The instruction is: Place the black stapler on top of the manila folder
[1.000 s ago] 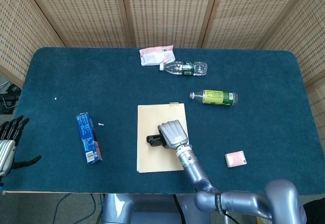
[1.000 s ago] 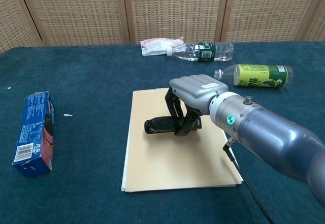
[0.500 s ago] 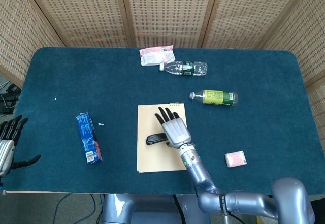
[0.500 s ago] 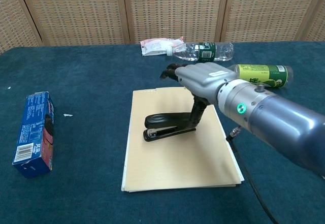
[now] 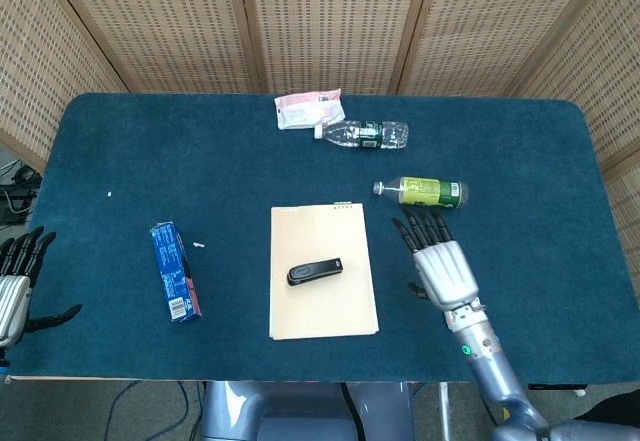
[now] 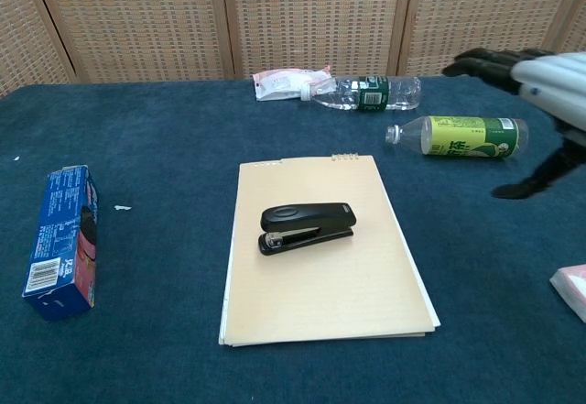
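Observation:
The black stapler (image 5: 315, 272) (image 6: 306, 227) lies flat near the middle of the tan manila folder (image 5: 322, 316) (image 6: 320, 303), with nothing touching it. My right hand (image 5: 441, 265) (image 6: 542, 76) hovers to the right of the folder, apart from it, fingers spread and empty. At the far left edge of the head view, beyond the table, my left hand (image 5: 18, 275) hangs with fingers apart and holds nothing.
A blue carton (image 5: 175, 284) (image 6: 60, 241) lies left of the folder. Behind it lie a green-labelled bottle (image 5: 420, 192) (image 6: 458, 136), a clear water bottle (image 5: 363, 134) (image 6: 363, 92) and a white-pink packet (image 5: 308, 109) (image 6: 291, 82). A pink item (image 6: 573, 289) lies at the right edge.
My right hand let go of the stapler, opened and drew back to the right, off the folder. The stapler now lies flat on the folder. The left hand has not moved.

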`<state>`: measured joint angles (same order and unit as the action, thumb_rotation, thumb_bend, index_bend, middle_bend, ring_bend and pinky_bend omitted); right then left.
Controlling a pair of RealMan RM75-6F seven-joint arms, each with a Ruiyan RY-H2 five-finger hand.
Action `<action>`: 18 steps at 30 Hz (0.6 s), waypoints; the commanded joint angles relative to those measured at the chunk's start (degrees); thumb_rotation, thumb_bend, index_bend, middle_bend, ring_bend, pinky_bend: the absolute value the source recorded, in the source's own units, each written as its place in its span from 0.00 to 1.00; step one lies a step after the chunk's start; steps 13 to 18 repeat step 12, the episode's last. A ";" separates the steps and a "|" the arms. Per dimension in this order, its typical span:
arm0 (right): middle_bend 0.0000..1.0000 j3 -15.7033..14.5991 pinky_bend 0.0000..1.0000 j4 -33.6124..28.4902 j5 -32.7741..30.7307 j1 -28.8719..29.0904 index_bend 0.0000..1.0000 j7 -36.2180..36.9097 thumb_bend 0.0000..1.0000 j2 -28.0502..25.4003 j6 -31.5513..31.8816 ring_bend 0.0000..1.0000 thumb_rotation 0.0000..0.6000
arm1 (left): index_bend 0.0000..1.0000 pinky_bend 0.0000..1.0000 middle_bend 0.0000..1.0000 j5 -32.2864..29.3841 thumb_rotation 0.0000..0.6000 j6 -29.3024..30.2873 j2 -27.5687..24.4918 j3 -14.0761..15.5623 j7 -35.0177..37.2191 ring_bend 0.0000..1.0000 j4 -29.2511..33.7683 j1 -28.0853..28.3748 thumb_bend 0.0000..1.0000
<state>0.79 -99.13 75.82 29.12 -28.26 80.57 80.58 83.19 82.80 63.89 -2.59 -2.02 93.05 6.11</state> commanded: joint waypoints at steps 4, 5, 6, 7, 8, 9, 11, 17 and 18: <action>0.00 -4.87 0.00 7.07 5.62 -8.41 0.00 11.36 0.17 -4.77 6.96 0.00 1.00 | 0.00 0.00 0.00 -0.10 1.00 0.05 0.62 0.01 -1.25 0.00 -0.27 0.01 0.00; 0.00 -5.12 0.00 8.47 5.86 -9.52 0.00 13.35 0.17 -5.07 7.53 0.00 1.00 | 0.00 0.00 0.00 -0.11 1.00 0.02 0.75 0.03 -1.45 0.00 -0.27 0.02 0.00; 0.00 -5.25 0.00 9.57 5.91 -10.29 0.00 14.75 0.17 -5.24 7.82 0.00 1.00 | 0.00 0.00 0.00 -0.08 1.00 -0.01 0.83 0.06 -1.55 0.00 -0.23 0.04 0.00; 0.00 -5.32 0.00 10.65 5.85 -10.99 0.01 16.08 0.17 -5.38 7.97 0.00 1.00 | 0.00 0.00 0.00 -0.05 1.00 -0.05 0.89 0.09 -1.67 0.00 -0.19 0.06 0.00; 0.00 -5.28 0.00 12.09 5.35 -12.03 0.01 18.18 0.17 -5.53 8.11 0.00 1.00 | 0.00 0.00 0.00 0.10 1.00 -0.16 0.98 0.17 -1.96 0.00 -0.14 0.13 0.00; 0.00 -5.14 0.00 13.38 5.32 -12.75 0.01 20.11 0.17 -5.53 8.19 0.00 1.00 | 0.00 0.00 0.00 0.19 1.00 -0.16 1.16 0.19 -2.32 0.00 -0.16 0.19 0.00; 0.00 -4.84 0.00 14.45 5.68 -13.40 0.02 21.64 0.17 -5.35 8.24 0.00 1.00 | 0.00 0.00 0.00 0.29 1.00 -0.20 1.35 0.29 -2.64 0.00 -0.20 0.21 0.00; 0.00 -4.69 0.00 14.91 6.06 -13.76 0.02 22.16 0.17 -5.19 8.30 0.00 1.00 | 0.00 0.00 0.00 0.31 1.00 -0.28 1.43 0.33 -2.75 0.00 -0.20 0.24 0.00; 0.00 -4.69 0.00 14.91 6.06 -13.76 0.02 22.16 0.17 -5.19 8.30 0.00 1.00 | 0.00 0.00 0.00 0.31 1.00 -0.28 1.43 0.33 -2.75 0.00 -0.20 0.24 0.00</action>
